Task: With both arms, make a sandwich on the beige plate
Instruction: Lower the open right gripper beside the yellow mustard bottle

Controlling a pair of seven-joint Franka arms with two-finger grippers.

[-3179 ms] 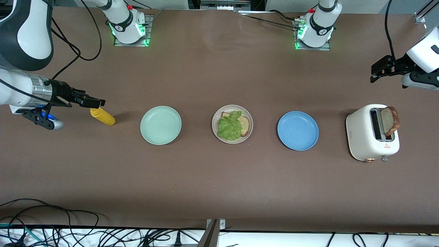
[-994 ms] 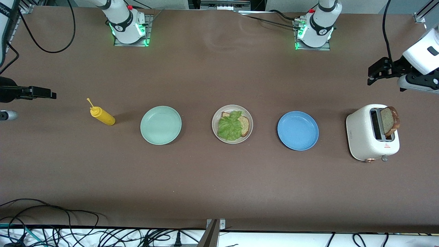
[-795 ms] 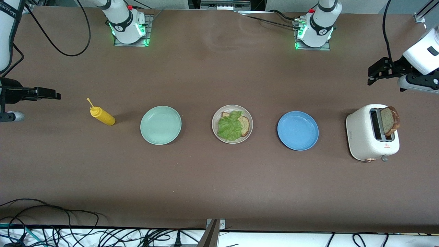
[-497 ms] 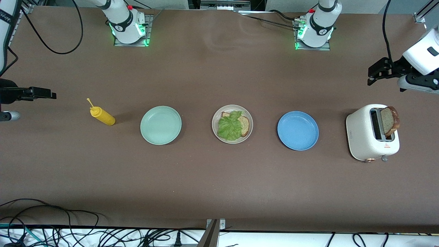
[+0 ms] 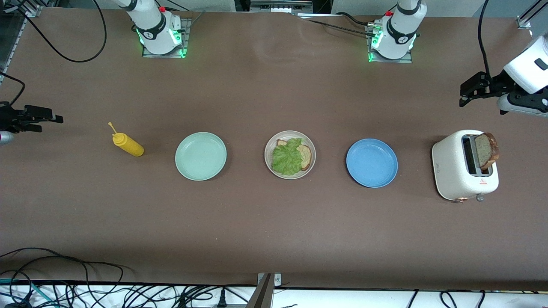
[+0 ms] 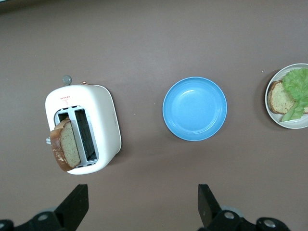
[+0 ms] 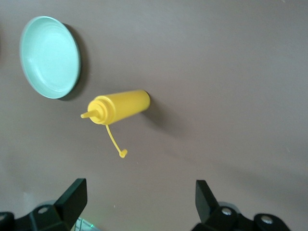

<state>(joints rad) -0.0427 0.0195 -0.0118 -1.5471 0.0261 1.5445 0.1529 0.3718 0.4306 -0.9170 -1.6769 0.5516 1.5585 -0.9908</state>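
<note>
While the left arm hung idle and the right arm was moving at the ends of the tabletop [image 5: 257,222], everything on it sat in one row across the middle. The toaster [image 5: 460,169] stood at the left arm's end with a bread slice [image 5: 488,150] sticking up out of one slot. Next along came the blue plate [image 5: 371,163], then the beige plate [image 5: 269,147] at the row's centre, then the mint plate [image 5: 200,155]. On the beige plate lay a second slice [image 5: 305,155], mostly covered by the lettuce [image 5: 287,159], which spread from about twelve o'clock round to seven o'clock on the plate; the bread showed at three o'clock. The yellow bottle [image 5: 127,144] stood nearest the right arm's end, its cap dangling on a strap.

The left hand [image 5: 470,90] hovered over bare tabletop at the toaster's twelve o'clock, fingers [image 6: 77,204] spread and empty. The right hand [image 5: 40,116] was moving at the bottle's nine o'clock, past the row's end, fingers [image 7: 74,195] likewise spread, holding nothing.
</note>
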